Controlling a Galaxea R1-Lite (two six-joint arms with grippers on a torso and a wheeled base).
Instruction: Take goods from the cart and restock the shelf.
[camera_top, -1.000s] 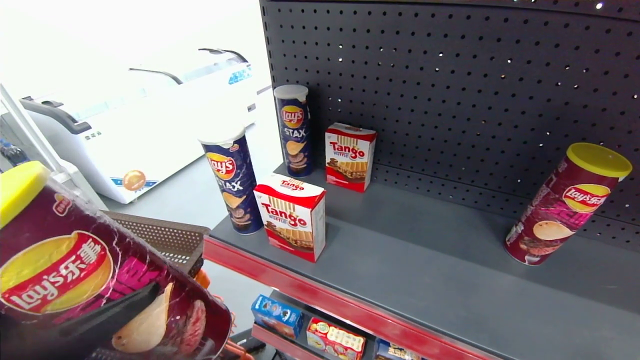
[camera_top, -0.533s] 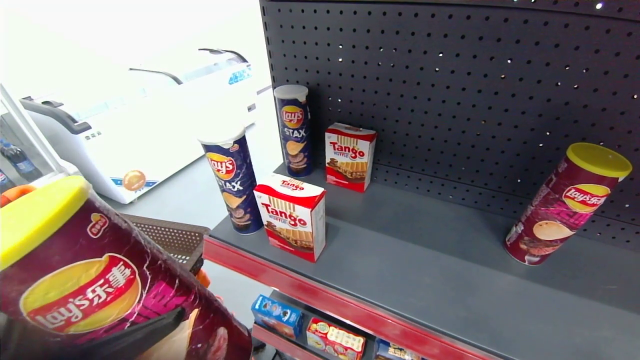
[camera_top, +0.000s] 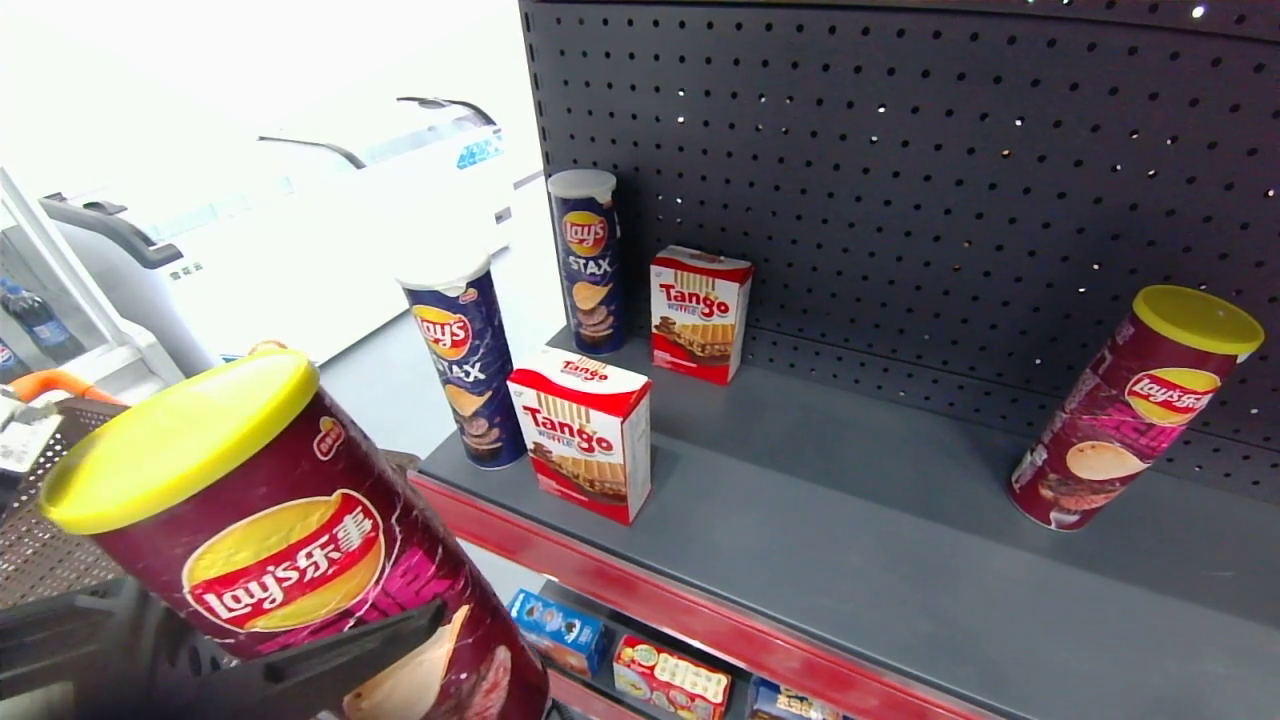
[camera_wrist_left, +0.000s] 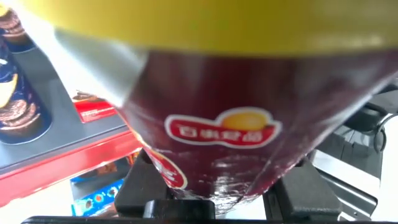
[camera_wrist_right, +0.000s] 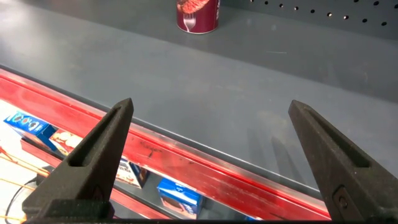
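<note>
Maroon chip canister (camera_top: 290, 540), yellow lid, clamped low on its body by the left gripper (camera_wrist_left: 224, 198), off the front-left corner of the shelf (camera_top: 800, 530). Long axis tilted, lid leaning left. Bare deck lies ahead-right. Right gripper (camera_wrist_right: 211, 155) spread wide, empty, above the shelf's red front edge. Canister base hidden.

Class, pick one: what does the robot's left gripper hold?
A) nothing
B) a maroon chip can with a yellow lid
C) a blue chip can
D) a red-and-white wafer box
B: the left gripper is shut on the maroon chip can, whose yellow lid shows low on the left of the head view.
</note>
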